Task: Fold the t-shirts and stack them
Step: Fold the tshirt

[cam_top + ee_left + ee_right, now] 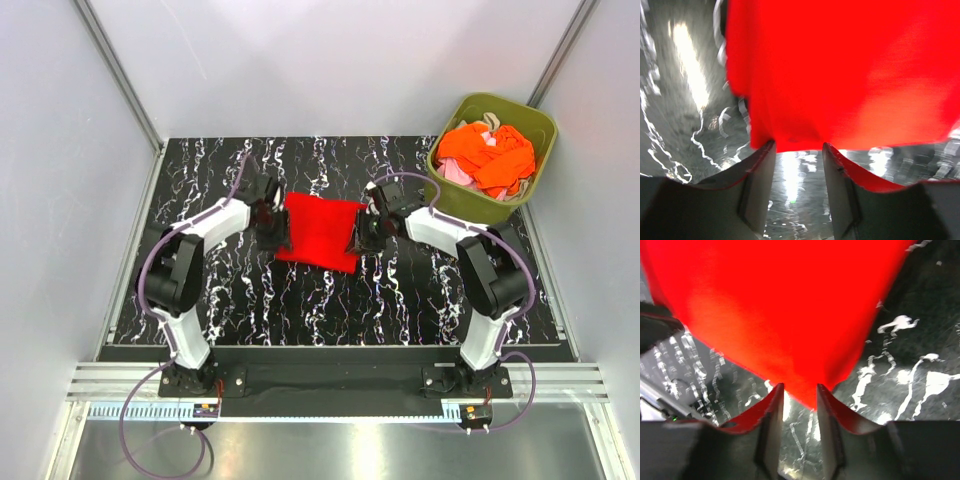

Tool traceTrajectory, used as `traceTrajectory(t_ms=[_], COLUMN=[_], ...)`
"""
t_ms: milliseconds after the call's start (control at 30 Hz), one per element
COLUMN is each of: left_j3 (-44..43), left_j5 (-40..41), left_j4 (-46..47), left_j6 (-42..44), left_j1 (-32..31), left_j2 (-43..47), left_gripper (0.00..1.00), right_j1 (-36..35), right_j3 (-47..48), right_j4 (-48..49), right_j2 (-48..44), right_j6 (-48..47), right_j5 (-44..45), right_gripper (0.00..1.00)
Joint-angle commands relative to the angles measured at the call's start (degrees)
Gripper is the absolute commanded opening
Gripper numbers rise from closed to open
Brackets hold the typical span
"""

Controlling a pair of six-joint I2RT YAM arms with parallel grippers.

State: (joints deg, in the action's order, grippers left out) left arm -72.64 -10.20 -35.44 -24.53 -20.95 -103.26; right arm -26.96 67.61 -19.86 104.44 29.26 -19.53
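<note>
A bright red t-shirt [320, 232] lies folded into a rough rectangle on the black marbled table [420, 290]. My left gripper [272, 224] is at its left edge and my right gripper [364, 233] at its right edge. In the left wrist view the jaws [798, 146] stand apart, with the red cloth's [840, 75] edge just at the fingertips. In the right wrist view the gripper [799, 387] is also apart, and a corner of the red cloth [785, 310] dips between the tips. Orange t-shirts [490, 152] and a pale pink one [455, 172] lie heaped in the bin.
The olive-green plastic bin [447, 195] stands at the table's back right corner, close behind my right arm. Grey walls enclose the table on three sides. Bare marbled surface lies in front of and behind the red t-shirt.
</note>
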Motion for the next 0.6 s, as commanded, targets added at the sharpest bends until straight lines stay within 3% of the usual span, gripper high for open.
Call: traceTrajectory(t_ms=[0,133,300,567], left_j3=[2.59,1.63,-1.97,-9.96], left_j5=[4.47,7.21,4.76,3.16], left_j4=[3.54,3.45,1.08,-2.44], left_j6=[-2.45,-3.59,-3.42,0.71], left_j1=[0.56,0.47,0.56,1.61], left_j2=[-1.67,-2.21,1.74,1.67], left_gripper=[0.46,0.46,0.49,0.53], right_j1=[0.33,0.24,0.33,0.42], right_j3=[-1.26,-1.00,-0.38,4.27], right_j4=[4.91,4.65,3.26,0.52], right_j2=[2.68,4.28,1.83,-2.06], right_j6=[0.72,-0.51,-1.13,-2.18], right_j5=[1.33,2.65,2.74,3.18], right_gripper=[0.36,0.34,0.34,0.40])
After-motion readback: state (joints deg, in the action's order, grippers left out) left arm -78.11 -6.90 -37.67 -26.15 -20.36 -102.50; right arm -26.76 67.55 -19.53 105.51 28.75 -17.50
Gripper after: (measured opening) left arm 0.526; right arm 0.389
